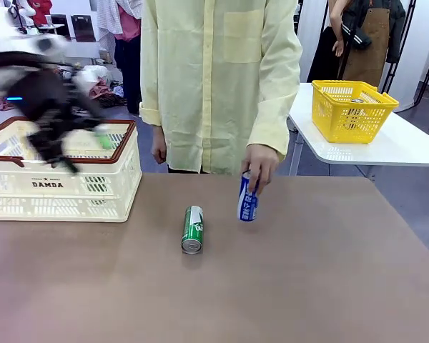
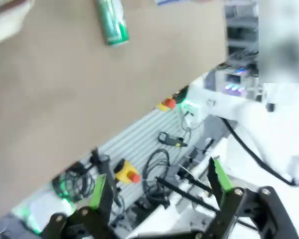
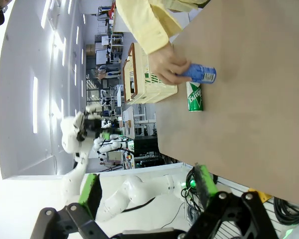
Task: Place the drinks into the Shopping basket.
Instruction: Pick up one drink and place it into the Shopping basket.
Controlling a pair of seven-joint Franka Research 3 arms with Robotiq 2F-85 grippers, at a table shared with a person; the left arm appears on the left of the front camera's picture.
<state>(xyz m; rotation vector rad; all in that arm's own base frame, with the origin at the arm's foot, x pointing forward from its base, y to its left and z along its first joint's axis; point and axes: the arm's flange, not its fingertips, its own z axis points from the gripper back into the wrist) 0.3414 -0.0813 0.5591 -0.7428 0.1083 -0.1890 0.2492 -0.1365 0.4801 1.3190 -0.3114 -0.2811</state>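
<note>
A green drink can [image 1: 192, 229] lies on its side in the middle of the brown table. Just right of it, a person's hand [image 1: 260, 165] holds a blue drink can [image 1: 248, 201] upright on the table. The cream Shopping basket [image 1: 36, 187] stands at the table's far left. My left gripper [image 1: 64, 153] is a motion-blurred shape above the basket. In the left wrist view the left gripper [image 2: 159, 184] is open and empty, with the green can [image 2: 111, 22] far off. The right gripper [image 3: 147, 186] is open off the table's edge, away from the green can [image 3: 194, 96] and blue can [image 3: 202, 73].
The person in a pale yellow shirt [image 1: 214, 78] stands at the far side. A yellow basket [image 1: 352, 108] sits on a separate white table [image 1: 386, 146] at the back right. Bare tabletop [image 1: 307, 286] stretches in front of the cans.
</note>
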